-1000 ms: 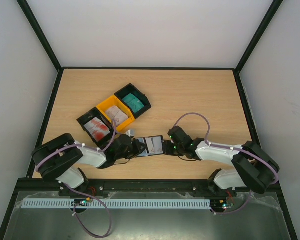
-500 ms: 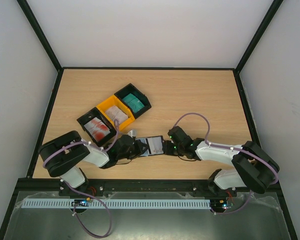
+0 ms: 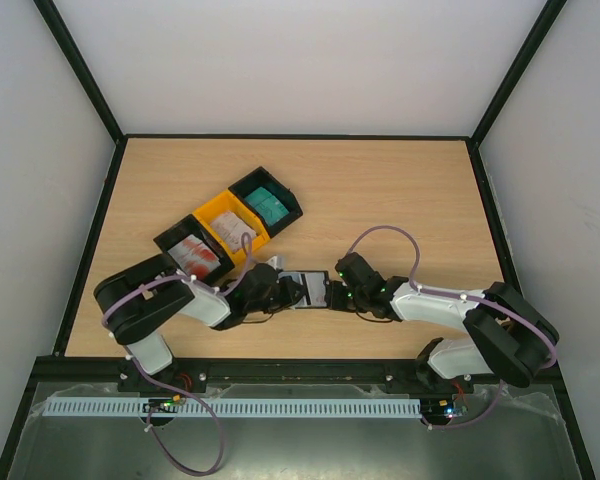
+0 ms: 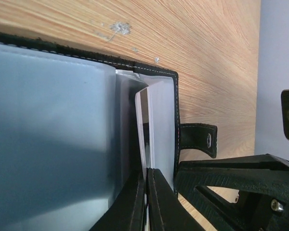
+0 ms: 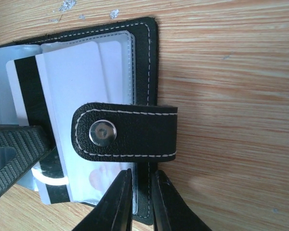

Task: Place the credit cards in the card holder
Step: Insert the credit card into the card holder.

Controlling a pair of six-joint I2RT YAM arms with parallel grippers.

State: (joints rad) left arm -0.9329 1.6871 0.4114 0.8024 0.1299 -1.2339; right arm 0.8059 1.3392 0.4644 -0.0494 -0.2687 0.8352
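The black card holder [image 3: 312, 288] lies open on the table between my two grippers. My left gripper [image 3: 286, 292] is shut on a thin grey-white credit card [image 4: 140, 125], held edge-on, with its far end inside a clear pocket of the holder [image 4: 58, 120]. My right gripper [image 3: 332, 294] is shut on the holder's stitched right edge [image 5: 145, 72], just below its snap strap [image 5: 130, 131]. The right wrist view shows the white card with a black stripe [image 5: 77, 82] lying in the pocket. More cards lie in the bins.
Three bins stand in a row behind the left arm: a black one with red-and-white cards [image 3: 193, 256], a yellow one with grey-white cards [image 3: 233, 229], and a black one with teal cards [image 3: 268, 204]. The left gripper's finger [image 5: 12, 154] shows in the right wrist view.
My left arm has swung right and its gripper has moved closer to the holder, carrying the card further in. The right gripper has stayed put on the holder's edge.
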